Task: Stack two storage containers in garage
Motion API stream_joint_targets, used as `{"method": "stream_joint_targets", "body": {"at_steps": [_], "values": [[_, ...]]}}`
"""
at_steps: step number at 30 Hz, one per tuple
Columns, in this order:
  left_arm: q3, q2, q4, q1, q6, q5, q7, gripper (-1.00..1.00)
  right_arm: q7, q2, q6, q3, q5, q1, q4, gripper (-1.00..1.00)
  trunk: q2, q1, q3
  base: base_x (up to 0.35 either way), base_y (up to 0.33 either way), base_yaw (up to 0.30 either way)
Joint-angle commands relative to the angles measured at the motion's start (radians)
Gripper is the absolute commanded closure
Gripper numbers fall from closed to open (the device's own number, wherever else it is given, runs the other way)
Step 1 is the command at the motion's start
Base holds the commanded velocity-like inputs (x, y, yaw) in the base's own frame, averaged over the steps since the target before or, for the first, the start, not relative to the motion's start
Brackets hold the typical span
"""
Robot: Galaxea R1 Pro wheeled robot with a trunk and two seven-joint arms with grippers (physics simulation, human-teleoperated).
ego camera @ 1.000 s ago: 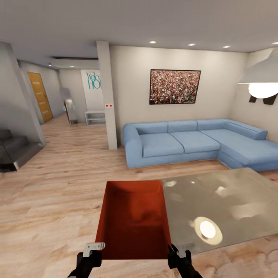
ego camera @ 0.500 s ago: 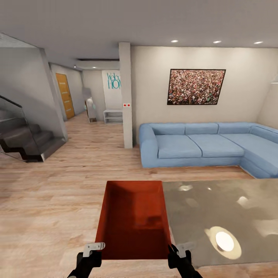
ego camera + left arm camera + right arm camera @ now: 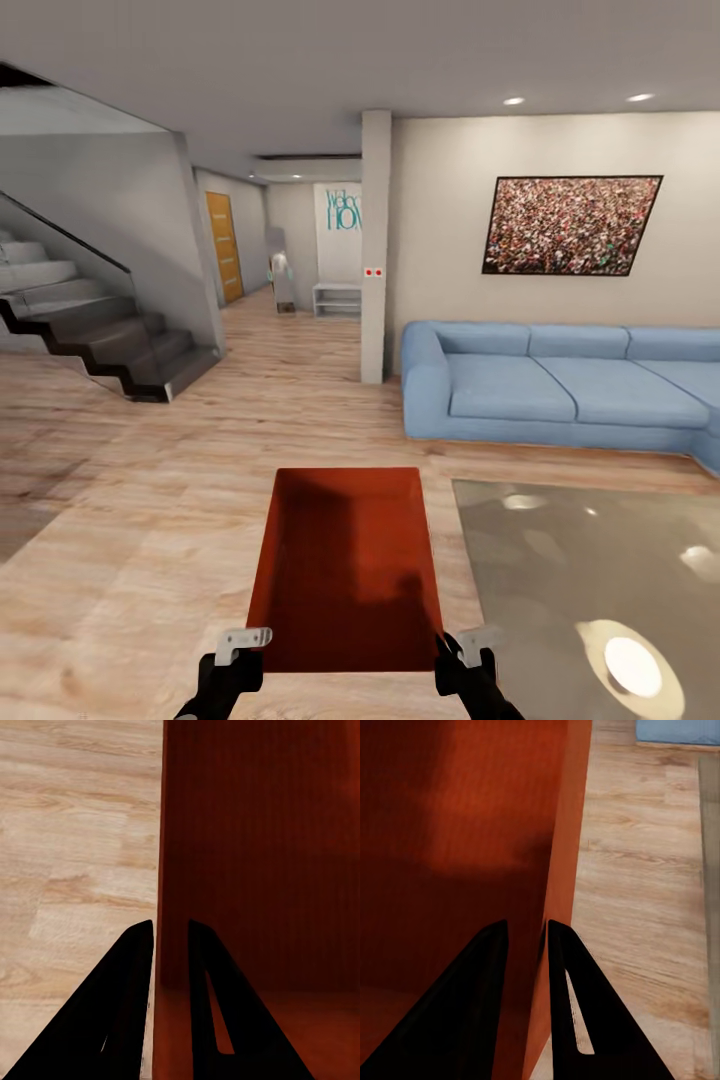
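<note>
container (image 3: 345, 570) ahead, sofa (image 3: 560, 390) right, stairs (image 3: 90, 320) left

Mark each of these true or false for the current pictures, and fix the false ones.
1. Both pincers clamp the orange-red bin, left pincer on one side wall, right pincer on the other. True.
2. The bin holds a box. False: it is empty.
3. A blue sofa stands against the wall under a framed picture. True.
4. The floor underneath is dark concrete. False: light wood planks.
</note>
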Motion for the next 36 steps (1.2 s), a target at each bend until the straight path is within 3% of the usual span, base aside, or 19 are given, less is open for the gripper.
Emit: {"method": "stream_joint_targets", "body": {"at_steps": [1, 7, 20, 36], "values": [[-0.001, 0.007, -0.002, -0.001, -0.001, 0.001, 0.014, 1.0, 0.005, -0.001, -0.003, 0.002, -0.004, -0.001, 0.003, 1.0, -0.002, 0.001, -0.002, 0.0, 0.0, 0.294], [-0.001, 0.007, -0.002, -0.001, 0.0, 0.001, 0.013, 1.0, 0.005, -0.001, -0.003, 0.002, -0.004, -0.001, 0.003, 1.0, -0.002, 0.001, -0.002, 0.046, 0.027, 0.294], [-0.001, 0.008, -0.002, -0.001, 0.001, 0.001, 0.015, 1.0, 0.005, -0.001, -0.003, 0.002, -0.004, -0.001, 0.003, 1.0, -0.002, 0.001, -0.002, 0.254, 0.149, 0.287], [-0.001, 0.009, -0.002, -0.001, 0.001, -0.001, 0.015, 1.0, 0.011, 0.0, -0.004, 0.001, -0.005, -0.001, 0.003, 1.0, -0.002, 0.001, -0.002, 0.291, 0.108, 0.018]]}}
